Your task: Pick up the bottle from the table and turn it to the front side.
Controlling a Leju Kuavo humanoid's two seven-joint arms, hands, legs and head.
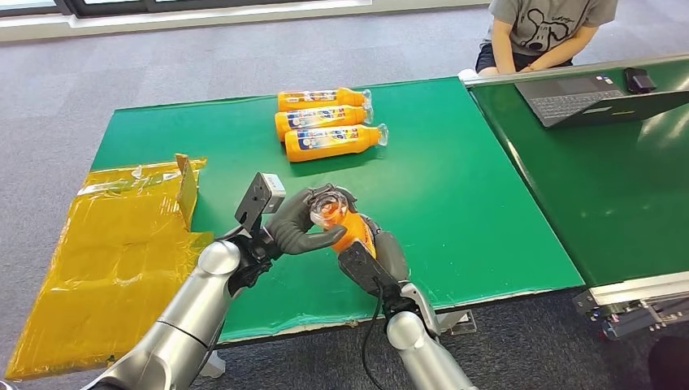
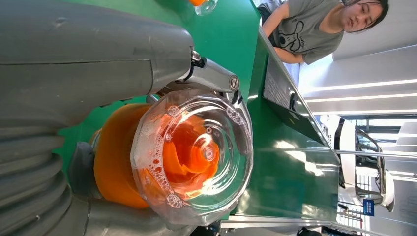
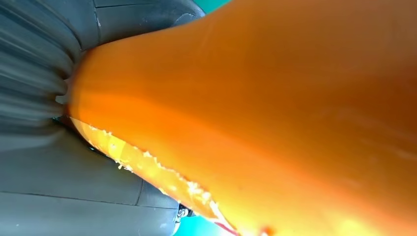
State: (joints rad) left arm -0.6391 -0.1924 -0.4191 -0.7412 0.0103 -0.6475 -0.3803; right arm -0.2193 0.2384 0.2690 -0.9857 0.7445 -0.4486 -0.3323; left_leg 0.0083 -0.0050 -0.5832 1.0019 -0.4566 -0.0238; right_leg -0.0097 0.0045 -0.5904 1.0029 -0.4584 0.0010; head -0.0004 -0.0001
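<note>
An orange bottle (image 1: 343, 224) with a clear end is held up over the near part of the green table (image 1: 455, 203), clear end toward the camera. My left hand (image 1: 299, 225) wraps its fingers around the clear end. My right hand (image 1: 382, 253) grips the orange body from below. The left wrist view looks straight at the clear end of the bottle (image 2: 193, 153), with the left hand (image 2: 74, 64) curled around it. Close up in the right wrist view, the bottle (image 3: 275, 108) lies against the right hand (image 3: 49, 167).
Three more orange bottles (image 1: 331, 140) lie side by side at the table's far middle. Cardboard covered in yellow tape, with a raised flap, sits on the left end. A second green table (image 1: 617, 187) at the right carries a laptop (image 1: 585, 96), with a person (image 1: 540, 32) seated behind it.
</note>
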